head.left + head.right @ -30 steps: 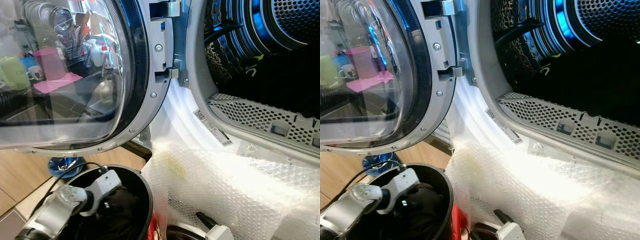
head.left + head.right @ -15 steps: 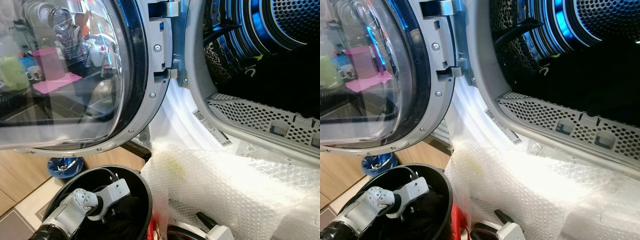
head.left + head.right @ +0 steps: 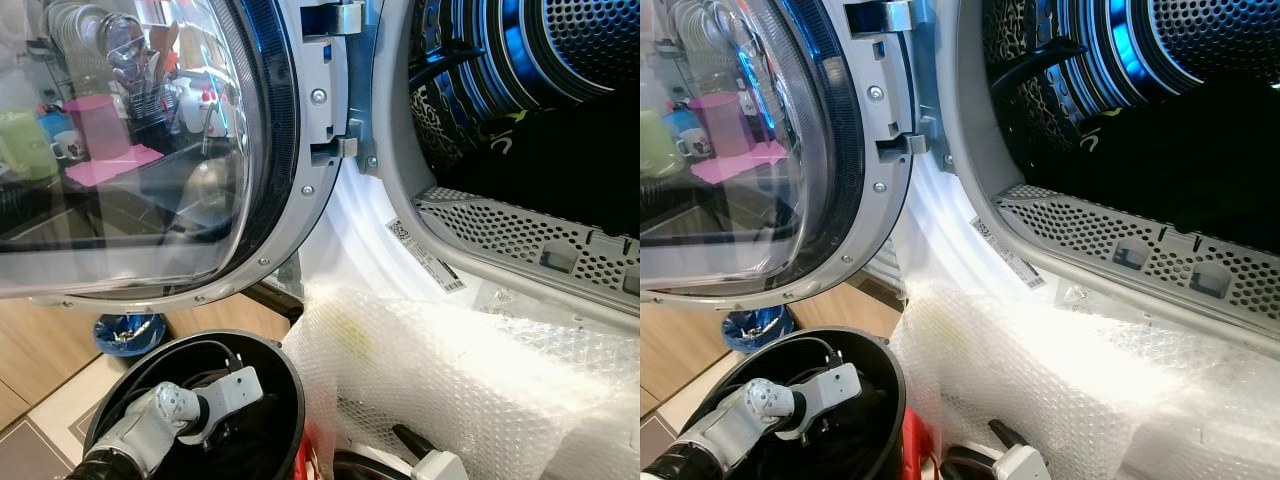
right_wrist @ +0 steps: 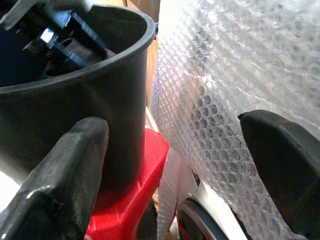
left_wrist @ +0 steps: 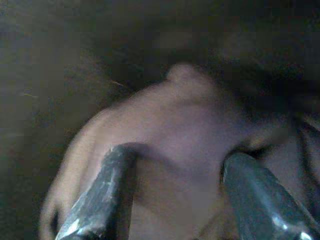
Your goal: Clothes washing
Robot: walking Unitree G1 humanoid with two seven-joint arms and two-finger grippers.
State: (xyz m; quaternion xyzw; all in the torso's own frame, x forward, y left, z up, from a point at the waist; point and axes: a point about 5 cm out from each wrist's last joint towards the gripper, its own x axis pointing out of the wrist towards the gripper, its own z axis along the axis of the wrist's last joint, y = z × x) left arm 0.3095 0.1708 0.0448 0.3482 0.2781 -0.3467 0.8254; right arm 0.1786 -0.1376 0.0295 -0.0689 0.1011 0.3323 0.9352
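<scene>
- Head camera, left eye: I had my left arm reaching down into the black bucket (image 3: 270, 365) on the floor, below the open washer door (image 3: 150, 150). The left claw (image 3: 215, 425) was sunk among the dark clothes (image 3: 250, 445) inside. The drum (image 3: 540, 90) stood open up to the right, with bubble wrap (image 3: 450, 390) draped below its front lip.
- Head camera, right eye: same scene. The wrist sat low inside the bucket rim, and the right claw (image 3: 1002, 462) waited at the bottom edge, just beside the bubble wrap.
- Left wrist: dark and blurred. The left claw's fingers (image 5: 100, 200) were apart, with a fold of pale fabric (image 5: 175, 140) bulging between them. I judged the grab not yet made; I wanted to push deeper and close on a thick bunch, so the garment wouldn't slip on the lift.
- Right wrist: the right claw's fingers (image 4: 60, 170) were wide apart, holding nothing, with the bucket wall, a red base (image 4: 135, 200) and bubble wrap ahead. I thought it best kept clear of the bucket's lift path.
</scene>
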